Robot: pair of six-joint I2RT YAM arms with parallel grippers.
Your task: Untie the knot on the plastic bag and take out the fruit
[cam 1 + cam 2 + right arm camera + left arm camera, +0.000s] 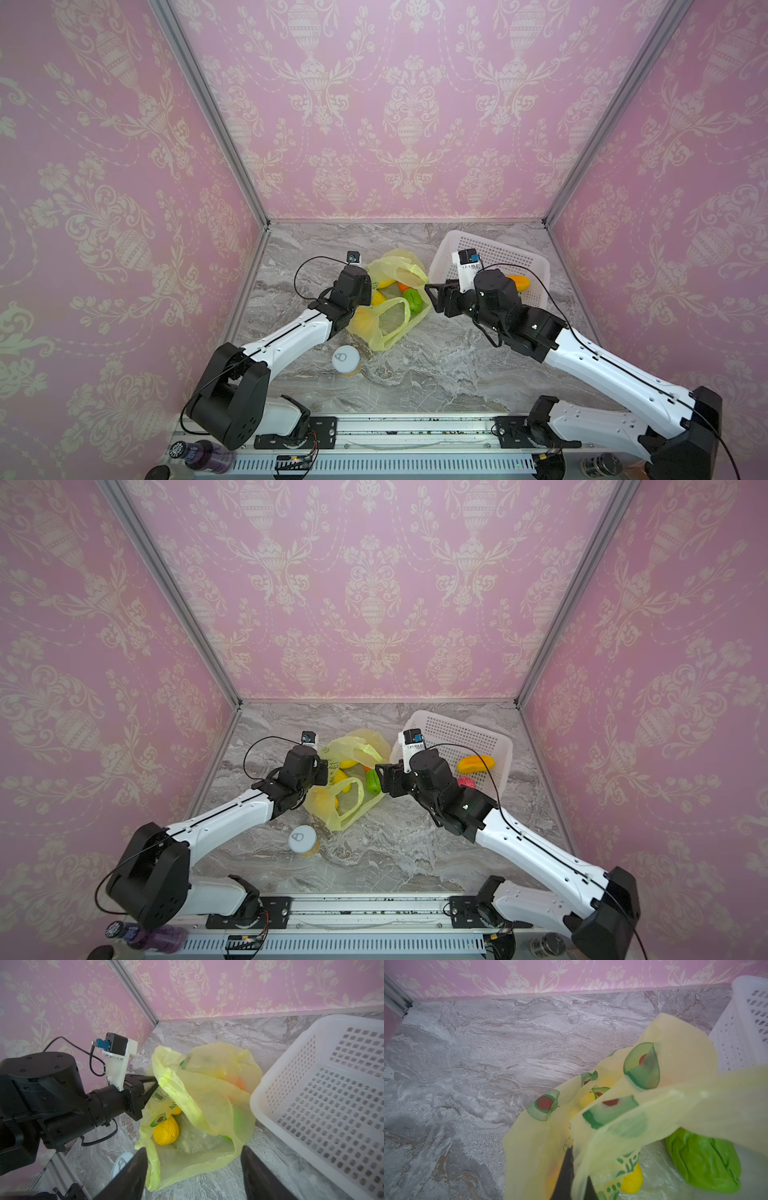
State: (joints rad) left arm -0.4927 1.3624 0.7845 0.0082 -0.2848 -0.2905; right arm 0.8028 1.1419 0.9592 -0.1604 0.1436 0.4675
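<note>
Up close, our right gripper (194,1148) holds its two black fingers (128,1176) wide apart over the plastic bag (207,1088) — we have nothing in it. We see the bag lying on the marble table (436,365), just beside the white basket (270,1076), with its mouth open. Our left gripper (154,1082) is pinched tight on the bag's edge and holds it up. Inside the bag we see a yellow fruit (166,1130), a green fruit (704,1163) and an orange fruit (404,286). One handle loop (382,340) lies loose on the table. Two more sit in the basket — a yellow-orange fruit (517,283) and a pink fruit (466,782). Nearer to us, a can (345,360) with a white lid stands apart from the bag.
</note>
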